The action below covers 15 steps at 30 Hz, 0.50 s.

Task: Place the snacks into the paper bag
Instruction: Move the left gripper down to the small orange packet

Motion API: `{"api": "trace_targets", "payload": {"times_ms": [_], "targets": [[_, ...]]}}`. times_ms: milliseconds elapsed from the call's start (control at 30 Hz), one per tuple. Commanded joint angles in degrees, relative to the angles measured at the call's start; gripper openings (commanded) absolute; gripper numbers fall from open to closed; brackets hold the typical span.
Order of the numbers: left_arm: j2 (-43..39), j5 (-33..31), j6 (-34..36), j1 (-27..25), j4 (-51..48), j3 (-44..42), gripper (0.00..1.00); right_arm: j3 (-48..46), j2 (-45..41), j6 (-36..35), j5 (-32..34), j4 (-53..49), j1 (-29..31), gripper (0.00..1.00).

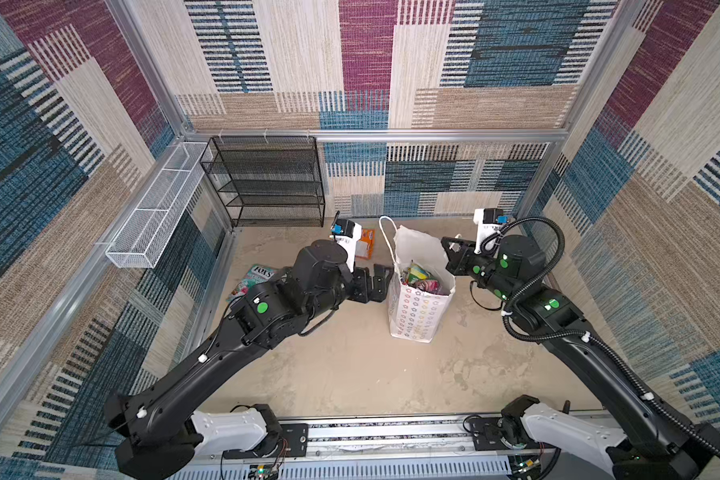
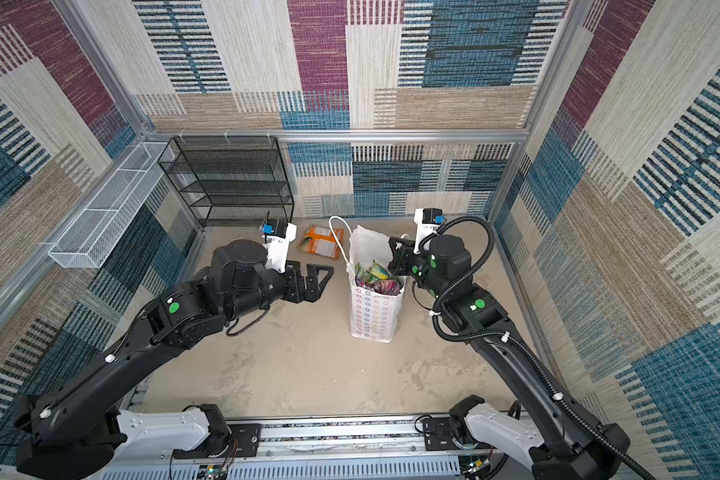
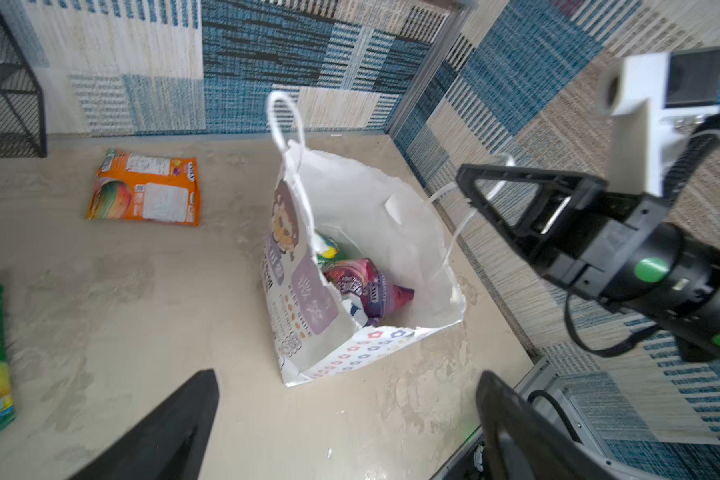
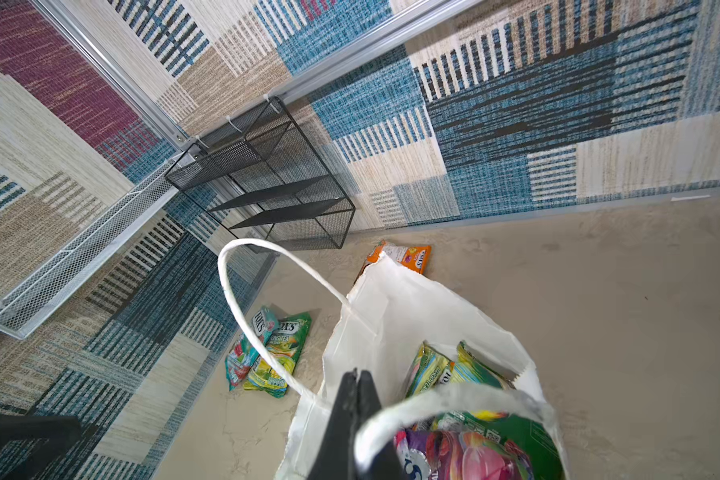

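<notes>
Left wrist view: paper bag (image 3: 300,291) stands mid-frame on the counter (image 3: 121,311), part-filled; orange packet (image 3: 144,189) lies upper left. Left claw (image 3: 348,376) hangs spread, empty; right claw (image 3: 464,176) sits pressed together at the bag's right rim, where a tug could topple it.

Bright, even, diffuse light; only faint soft shadows on the table (image 1: 350,374). Both top views bow straight lines toward the edges. Left wrist view is motion-smeared; right wrist view is sharper.
</notes>
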Motion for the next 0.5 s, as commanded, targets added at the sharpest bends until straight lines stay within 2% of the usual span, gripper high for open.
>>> {"api": "trace_targets", "payload": {"times_ms": [0,267,467], "targets": [[-0.4,0.9,-2.3,3.2,1.9,-2.2,0.99,0.1,-0.8,0.6,-0.9,2.6,0.1,0.01],[3.4,5.7,-3.6,12.9,0.8,-7.4,0.99,-0.6,-2.6,0.7,-0.9,3.6,0.1,0.02],[10.3,7.8,-2.4,18.9,2.2,-9.4,0.99,-0.6,-2.5,0.4,-0.7,3.5,0.1,0.02]]}}
